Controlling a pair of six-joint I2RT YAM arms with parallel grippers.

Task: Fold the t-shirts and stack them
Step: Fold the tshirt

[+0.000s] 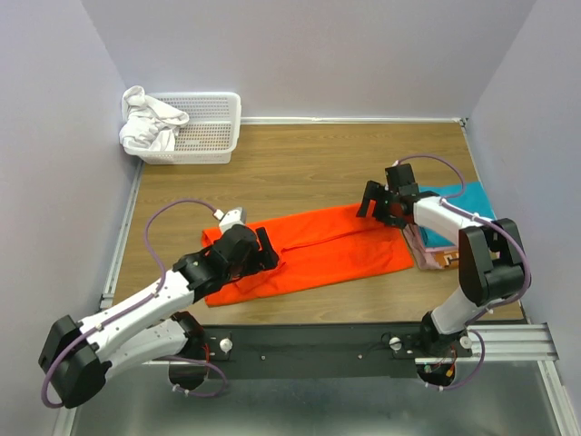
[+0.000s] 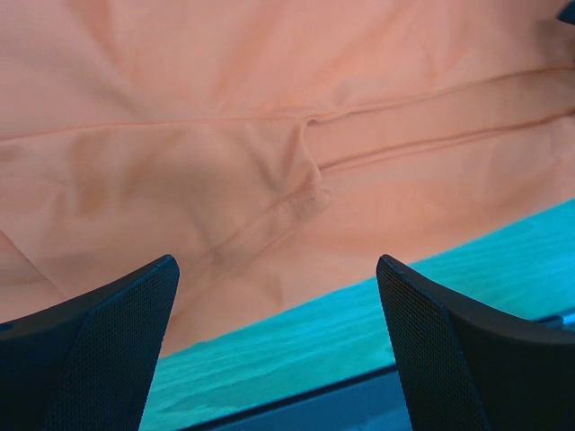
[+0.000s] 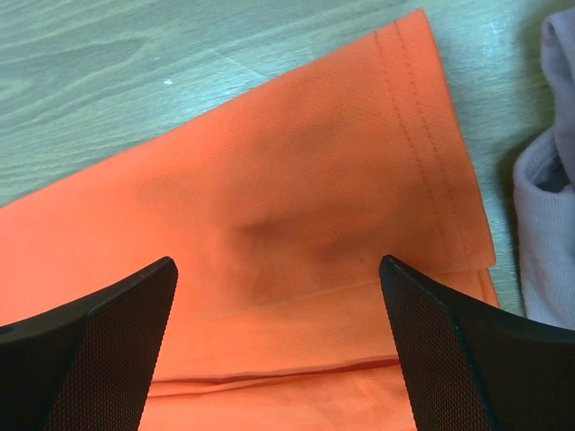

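My left claw (image 1: pixel 265 252) hangs over the left end of the orange t-shirt (image 1: pixel 313 250), jaws spread wide with nothing between them. My right claw (image 1: pixel 374 207) hovers just as open above the shirt's right end. The shirt is soft, matte knit, lying as a long slanted band across the middle of the wooden table (image 1: pixel 309 163), folded lengthwise so one layer laps over another. Through my left wrist I see a sleeve with a stitched hem lying flat on the body cloth, a few shallow creases running across, and the near edge of the cloth meeting bare table. Through my right wrist the bottom hem shows a neat double row of stitching down its straight edge, a squared corner, and a faint dimple in the weave between my black, fine-meshed fingers (image 3: pixel 99 350). Just beside that corner lies rumpled pink cloth (image 3: pixel 548 233), part of a flat pile at the table's right edge with a teal shirt (image 1: pixel 458 204) behind it and a patterned piece (image 1: pixel 445 259) nearest my base. A white lattice plastic basket (image 1: pixel 204 127) stands in the far left corner, a crumpled white cloth (image 1: pixel 150 123) draped over its rim.
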